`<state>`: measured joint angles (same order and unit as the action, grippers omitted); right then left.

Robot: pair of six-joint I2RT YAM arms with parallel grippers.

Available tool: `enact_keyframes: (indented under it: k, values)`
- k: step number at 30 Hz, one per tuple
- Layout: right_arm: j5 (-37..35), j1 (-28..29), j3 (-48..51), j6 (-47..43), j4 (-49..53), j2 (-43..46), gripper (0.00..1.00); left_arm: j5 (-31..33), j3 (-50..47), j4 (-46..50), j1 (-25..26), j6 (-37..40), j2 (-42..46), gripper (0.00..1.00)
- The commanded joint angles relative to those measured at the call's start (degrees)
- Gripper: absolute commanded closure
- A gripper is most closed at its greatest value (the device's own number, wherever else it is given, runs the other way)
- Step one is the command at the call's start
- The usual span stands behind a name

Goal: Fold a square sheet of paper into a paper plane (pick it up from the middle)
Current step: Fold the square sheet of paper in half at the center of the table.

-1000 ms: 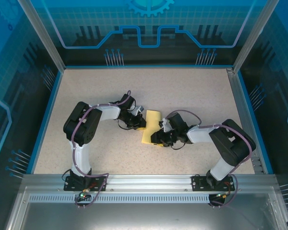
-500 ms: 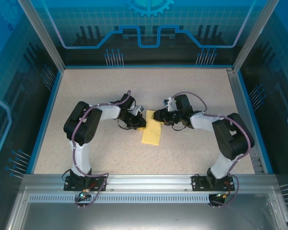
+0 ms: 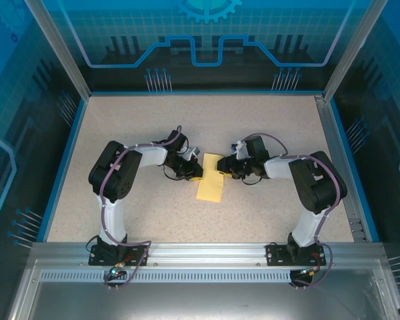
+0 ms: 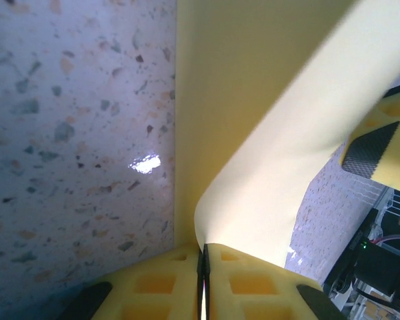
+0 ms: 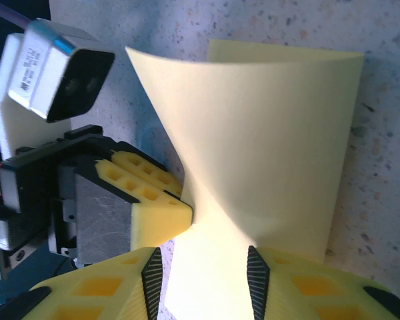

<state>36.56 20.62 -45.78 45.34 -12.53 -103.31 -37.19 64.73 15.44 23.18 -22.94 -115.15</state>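
Note:
The yellow sheet of paper (image 3: 211, 183) lies mid-table, folded into a long rectangle. My left gripper (image 3: 199, 173) is at its left edge, shut on the top layer. That layer curls up from the jaws (image 4: 204, 252) as a raised flap (image 4: 267, 113). My right gripper (image 3: 221, 167) is at the paper's far right end, facing the left one. In the right wrist view its ribbed pads (image 5: 255, 277) stand apart over the paper (image 5: 273, 133), so the gripper (image 5: 203, 270) is open. The left gripper's yellow fingers (image 5: 157, 213) show just left of it, pinching the flap.
The speckled table (image 3: 120, 127) has a blue raised border (image 3: 63, 160) and metal posts at the corners. An aluminium rail (image 3: 200, 252) with both arm bases runs along the near edge. Both elbows bow outwards, left (image 3: 110, 175) and right (image 3: 317, 183).
My right gripper swung from the paper's near end to its far end and settled close to the left gripper. The left gripper kept its hold and did not move.

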Motion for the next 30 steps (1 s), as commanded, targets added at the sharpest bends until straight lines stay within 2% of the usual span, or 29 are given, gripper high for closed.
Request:
enact_keyframes:
  k: [1, 5, 8, 18, 21, 30]
  values:
    - [1.87, -0.22, 1.09, -1.18, -0.88, -0.67, 0.58, 4.03, -1.45, 3.72, 0.18, 1.76, -4.46, 0.87]
    - [4.54, -0.15, 1.37, 0.56, -4.48, -0.7, 0.58, 3.92, -1.37, 3.8, 0.14, 1.81, -4.38, 0.87]
    - [2.72, 0.38, -0.25, -1.4, -0.29, -1.16, 0.58, 4.05, -1.36, 3.76, 0.19, 1.76, -4.42, 0.87]
    - [-1.91, -0.24, -0.11, -3.49, 4.55, -4.09, 0.58, 4.32, -1.53, 4.16, 0.19, 2.1, -4.32, 0.87]
    - [-1.29, -0.24, -0.18, -3.12, 4.37, -3.39, 0.58, 4.42, -1.46, 4.33, 0.16, 2.21, -4.27, 0.87]
    - [-3.76, 0.47, -7.96, -5.59, 12.87, -0.54, 0.59, 4.62, -1.45, 4.65, 0.2, 2.45, -4.18, 0.87]
